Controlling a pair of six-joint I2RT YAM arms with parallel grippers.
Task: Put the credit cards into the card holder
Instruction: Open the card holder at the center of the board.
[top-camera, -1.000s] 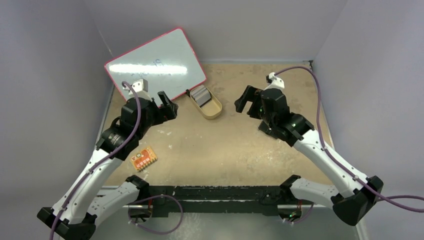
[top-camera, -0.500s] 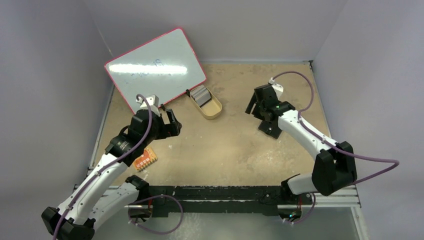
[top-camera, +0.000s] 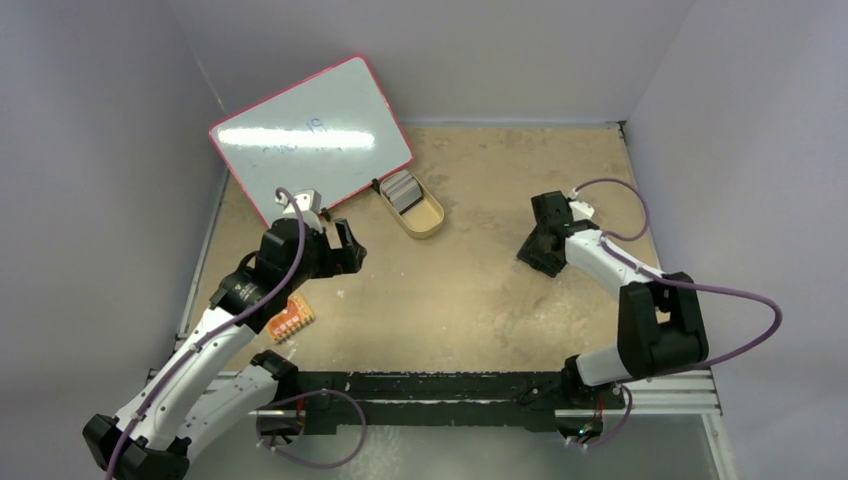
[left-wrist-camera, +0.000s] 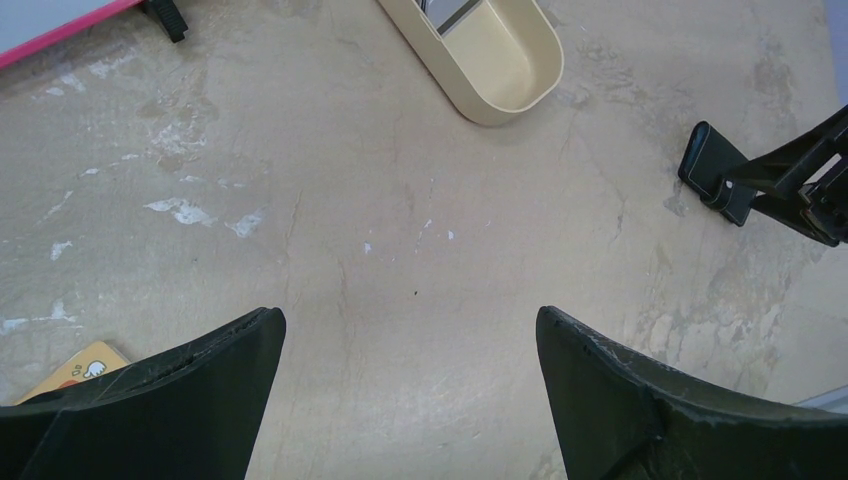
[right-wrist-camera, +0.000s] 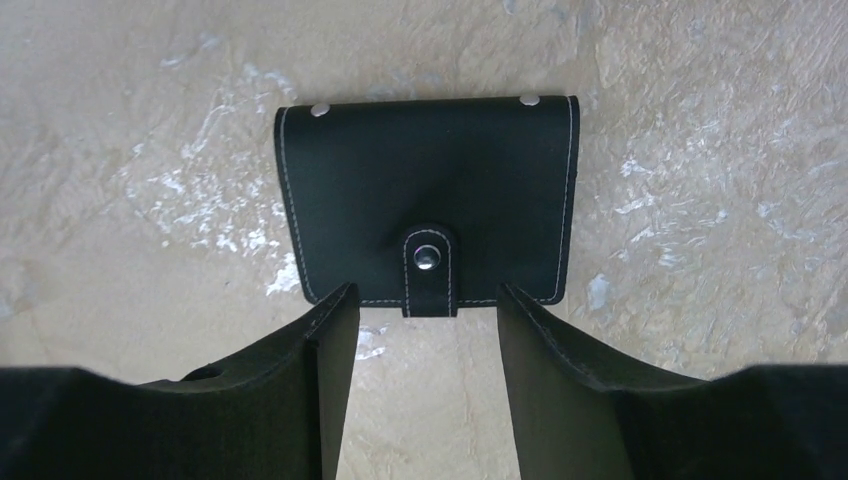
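Nearest us, at about 8 o'clock on the scuffed tan table, lies a small orange board with rows of pale squares, which is no part of the job. Just beyond it, near 9 o'clock, the left gripper hangs above bare table with its jaws spread wide and nothing between them. We judge that it is waiting there so the way to the cards is free. At 3 o'clock the card holder lies flat and closed. It is a black, leather-like rectangle with pale stitching, two small rivets on its far edge and a metal snap fastened on its tab. The right gripper is low over it, jaws parted on either side of that tab and gripping nothing yet. We take this as lining up to pinch the tab, since no card can go in until the flap is undone. Farther off, near 12 o'clock, the credit cards stand on edge in a smooth tan oval tray, thin and grey. We cannot count them. Stood upright, their top edges should be easy to pinch. Farthest, at 11 o'clock, a glossy whiteboard with a pink frame stands tilted.
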